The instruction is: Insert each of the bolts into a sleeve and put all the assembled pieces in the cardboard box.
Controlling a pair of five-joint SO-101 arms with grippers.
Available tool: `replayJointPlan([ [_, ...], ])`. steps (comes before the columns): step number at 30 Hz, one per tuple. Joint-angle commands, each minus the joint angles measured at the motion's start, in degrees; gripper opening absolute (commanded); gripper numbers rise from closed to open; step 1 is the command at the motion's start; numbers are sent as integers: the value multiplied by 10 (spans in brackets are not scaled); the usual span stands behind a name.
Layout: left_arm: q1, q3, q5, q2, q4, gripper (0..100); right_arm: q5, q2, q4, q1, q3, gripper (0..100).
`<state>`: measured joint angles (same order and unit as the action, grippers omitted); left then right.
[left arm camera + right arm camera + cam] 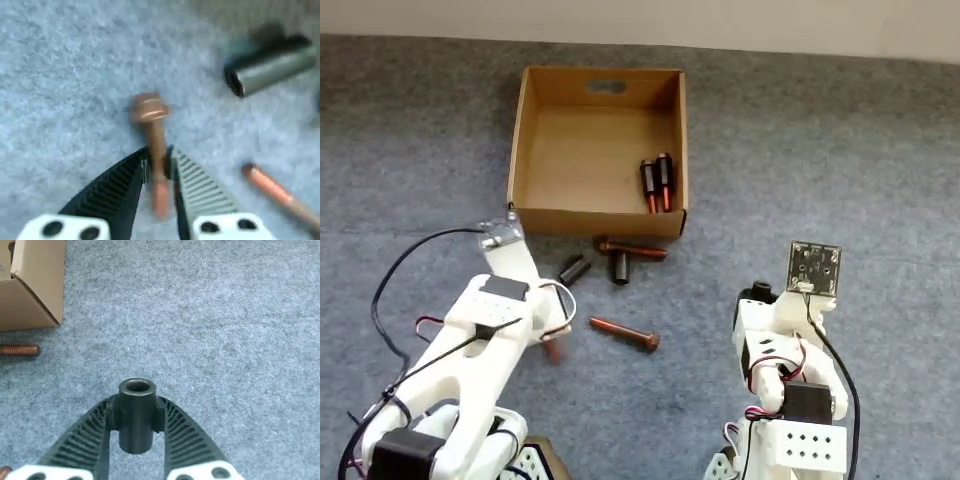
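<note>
While the cardboard box point(525, 120) sits far back on the grey table point(820, 150) with two assembled pieces point(657, 183) by its right wall, the left jaws clamp a copper bolt point(152, 145) by its shank and the right jaws grip a black sleeve point(136, 415). Two loose sleeves point(574, 269) and two loose bolts point(625, 333) lie before the box.

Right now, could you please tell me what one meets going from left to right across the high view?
left arm → first sleeve → second sleeve → assembled pieces in the box → right arm
</note>
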<state>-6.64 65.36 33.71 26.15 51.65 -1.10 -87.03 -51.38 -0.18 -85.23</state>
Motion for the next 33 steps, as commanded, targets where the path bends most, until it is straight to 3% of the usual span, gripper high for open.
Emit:
replayJointPlan([
  [1, -9, 0, -58, 2, 31, 12, -4, -7, 9, 7, 5, 5],
  [7, -9, -5, -171, 6, 27, 10, -4, -7, 9, 7, 5, 5],
  [14, -9, -44, -404, 6, 69, 11, -3, -7, 9, 7, 5, 5],
  [19, -6, -65, -376, 1, 70, 62, -2, -7, 9, 7, 5, 5],
  [24, -6, -54, -311, 0, 14, 143, -2, -7, 9, 7, 5, 5],
  [29, -5, -30, -307, 0, -57, 149, -2, -7, 9, 7, 5, 5],
  [33, -5, -20, -307, 0, -64, 150, -2, -7, 9, 7, 5, 5],
])
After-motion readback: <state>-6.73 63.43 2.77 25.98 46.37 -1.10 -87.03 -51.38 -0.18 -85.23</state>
